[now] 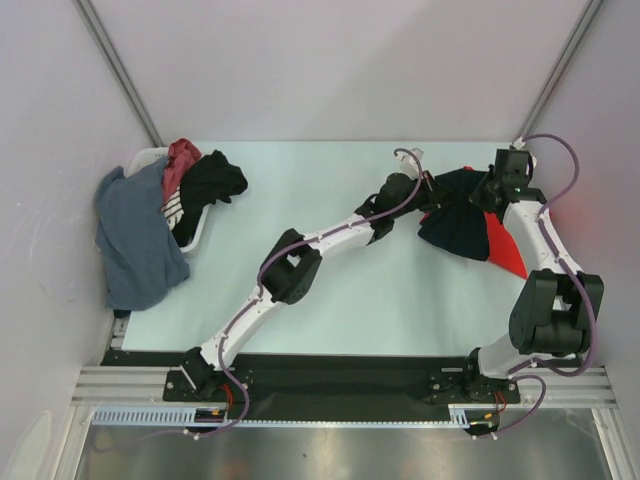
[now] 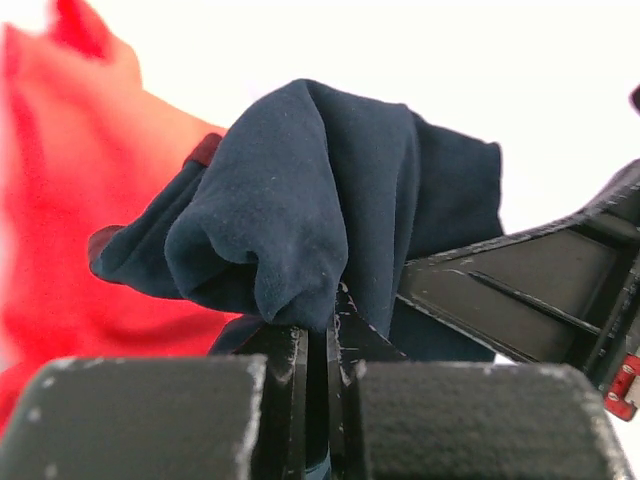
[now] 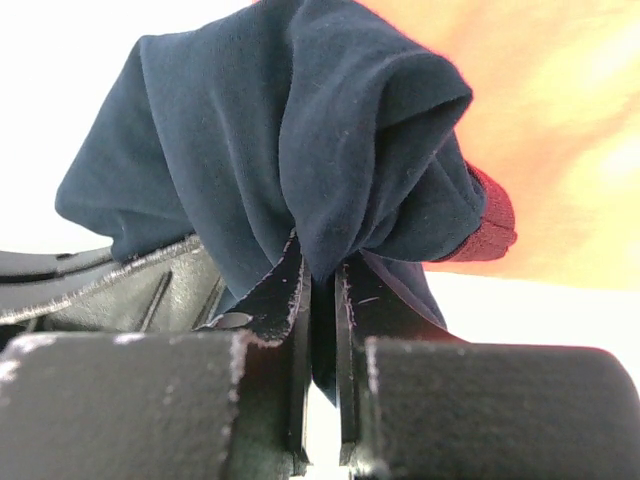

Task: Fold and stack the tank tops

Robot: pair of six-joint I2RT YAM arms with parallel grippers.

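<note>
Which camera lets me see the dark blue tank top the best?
The top external view: it shows most of the navy tank top, spread over the red tank top. The wrist views show only bunched folds pinched by the left gripper and right gripper.

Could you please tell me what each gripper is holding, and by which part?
Both the left gripper and the right gripper are shut on the navy tank top, each pinching a bunched fold of cloth.

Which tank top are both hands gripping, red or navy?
The navy tank top with maroon trim: the left hand and right hand each pinch a fold. The red tank top is in neither hand.
</note>
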